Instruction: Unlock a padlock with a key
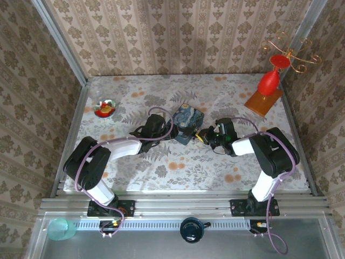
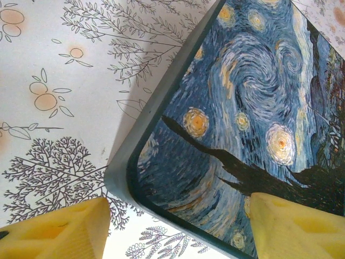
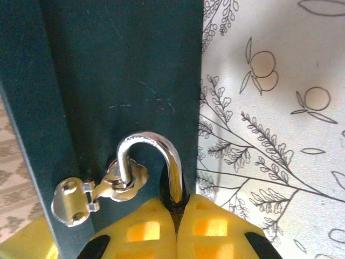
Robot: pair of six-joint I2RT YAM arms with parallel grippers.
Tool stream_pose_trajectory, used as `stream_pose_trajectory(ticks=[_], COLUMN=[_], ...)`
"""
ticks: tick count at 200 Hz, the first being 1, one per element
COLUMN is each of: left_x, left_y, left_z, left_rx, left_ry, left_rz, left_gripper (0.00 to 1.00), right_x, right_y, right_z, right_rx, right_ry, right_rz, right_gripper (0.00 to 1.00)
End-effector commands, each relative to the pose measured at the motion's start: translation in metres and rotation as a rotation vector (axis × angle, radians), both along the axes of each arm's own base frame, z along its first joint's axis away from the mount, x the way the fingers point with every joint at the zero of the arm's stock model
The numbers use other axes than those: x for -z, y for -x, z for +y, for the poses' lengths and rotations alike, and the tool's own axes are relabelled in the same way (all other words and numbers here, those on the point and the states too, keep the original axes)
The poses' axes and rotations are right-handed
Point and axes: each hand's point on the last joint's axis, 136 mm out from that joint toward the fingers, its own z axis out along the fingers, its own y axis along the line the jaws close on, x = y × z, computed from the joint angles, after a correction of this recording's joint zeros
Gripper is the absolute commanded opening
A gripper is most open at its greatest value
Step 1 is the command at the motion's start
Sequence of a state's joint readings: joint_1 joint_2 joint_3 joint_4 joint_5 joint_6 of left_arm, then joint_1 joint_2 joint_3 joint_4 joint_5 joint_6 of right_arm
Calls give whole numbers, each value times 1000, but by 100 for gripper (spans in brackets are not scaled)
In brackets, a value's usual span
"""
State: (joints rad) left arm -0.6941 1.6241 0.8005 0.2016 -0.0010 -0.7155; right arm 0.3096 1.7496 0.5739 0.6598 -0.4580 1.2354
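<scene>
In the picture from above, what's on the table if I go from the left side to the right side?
small dish → blue starry tin → red vase standing on a wooden block

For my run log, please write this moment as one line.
left jaws open over starry-night tin box corner | right jaws shut on padlock | shackle through hasp | lock state unclear

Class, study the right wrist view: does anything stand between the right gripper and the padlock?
Nothing visible does. The right gripper is closed on the padlock itself. The silvery shackle rises from between the yellow fingers and hooks through the hasp on the side of the blue tin.
</scene>
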Motion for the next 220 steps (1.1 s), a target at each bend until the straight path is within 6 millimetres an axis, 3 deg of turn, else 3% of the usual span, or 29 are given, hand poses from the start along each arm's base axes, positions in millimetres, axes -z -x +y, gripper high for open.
stream_pose_trajectory(ticks=[1, 53, 115, 145, 171, 185, 202, 220], left_x=[66, 65, 65, 64, 63, 64, 64, 62], left_y=[33, 32, 31, 31, 31, 31, 30, 30], left_z=[42, 43, 41, 41, 41, 40, 38, 36], left_rx=[-32, -35, -31, -28, -29, -27, -24, -24], left_ry=[-215, -213, -211, -210, -210, -209, -205, -200], left_rz=[194, 193, 198, 196, 193, 193, 195, 191], left_gripper=[68, 68, 68, 68, 68, 68, 68, 68], right_x=[-27, -29, -12, -26, -32, -38, -35, -22], right_y=[-16, -12, -12, -15, -13, -15, -14, -12], right_z=[1, -1, -8, 5, -4, 6, 12, 4], right_rx=[46, 46, 71, 21, 12, -9, -18, 8], right_ry=[-129, -151, -79, -35, 88, 63, 67, 91], right_rz=[-84, -107, -75, -113, -107, -117, -106, -86], right_gripper=[0, 0, 0, 0, 0, 0, 0, 0])
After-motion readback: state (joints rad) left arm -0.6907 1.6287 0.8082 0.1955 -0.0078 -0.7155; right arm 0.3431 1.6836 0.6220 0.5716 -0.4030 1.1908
